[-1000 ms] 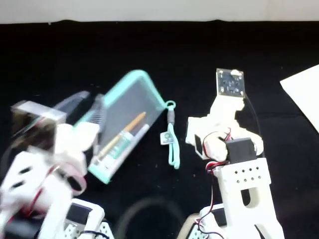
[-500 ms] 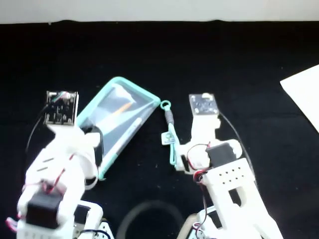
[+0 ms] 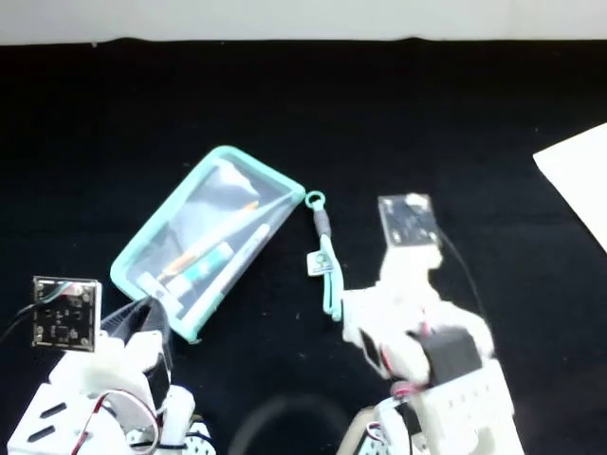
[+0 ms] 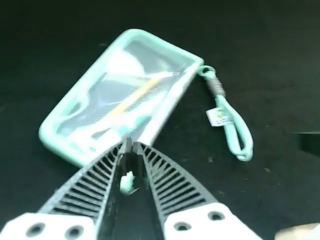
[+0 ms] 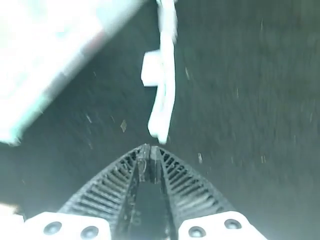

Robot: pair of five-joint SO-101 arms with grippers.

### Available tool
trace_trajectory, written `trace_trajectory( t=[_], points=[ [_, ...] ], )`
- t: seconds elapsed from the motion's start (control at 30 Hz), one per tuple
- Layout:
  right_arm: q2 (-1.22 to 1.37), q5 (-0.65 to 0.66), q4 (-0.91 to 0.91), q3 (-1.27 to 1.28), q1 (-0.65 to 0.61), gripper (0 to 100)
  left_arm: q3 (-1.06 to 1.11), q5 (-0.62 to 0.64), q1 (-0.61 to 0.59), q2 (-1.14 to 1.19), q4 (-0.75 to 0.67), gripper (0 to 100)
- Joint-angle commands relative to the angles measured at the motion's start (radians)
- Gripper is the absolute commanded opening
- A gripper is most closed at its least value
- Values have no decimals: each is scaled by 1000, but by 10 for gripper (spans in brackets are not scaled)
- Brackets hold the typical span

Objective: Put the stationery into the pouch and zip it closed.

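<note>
Left arm (image 3: 100, 384) and right arm (image 3: 414, 308) folded low, side by side.
The left gripper (image 4: 129, 146) and the right gripper (image 5: 149, 150) each have fingertips pressed together, pointing forward.

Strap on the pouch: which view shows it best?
Left wrist view: the whole strap lies in the open, from ring to tag to far end. The high view also shows the strap whole, from farther off. The right wrist view catches one stretch, cut at the edge.

Diffuse light is falling on the black table (image 3: 474, 114), which is showing hardly any shadow. The right wrist view is washing out white. Glare is whitening the pouch (image 4: 120, 95) window and its strap (image 5: 162, 100).
</note>
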Motion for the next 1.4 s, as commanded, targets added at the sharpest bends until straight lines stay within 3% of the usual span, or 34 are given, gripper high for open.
trace_trajectory(
  t=[0.0,0.13,0.3,0.47,0.83,1.0,1.13,1.37],
  points=[
    [-317,35,-94,127,-2,5,8,3,-70,-7,0,8],
    [-545,135,-185,332,84,5,133,3,-79,-7,-133,8],
    [-412,140,-282,404,271,5,473,8,-96,-7,-434,8],
    [-418,141,-289,539,285,5,759,9,-208,-7,-575,8],
    [-512,141,-280,822,289,5,783,9,-260,-7,-311,8],
    [-515,141,-107,822,286,5,802,8,-461,-7,-308,8],
    [-516,137,-104,820,291,5,891,8,-671,-7,-279,9],
    [-516,140,-104,820,291,5,891,9,-783,-7,-226,8]
  ],
)
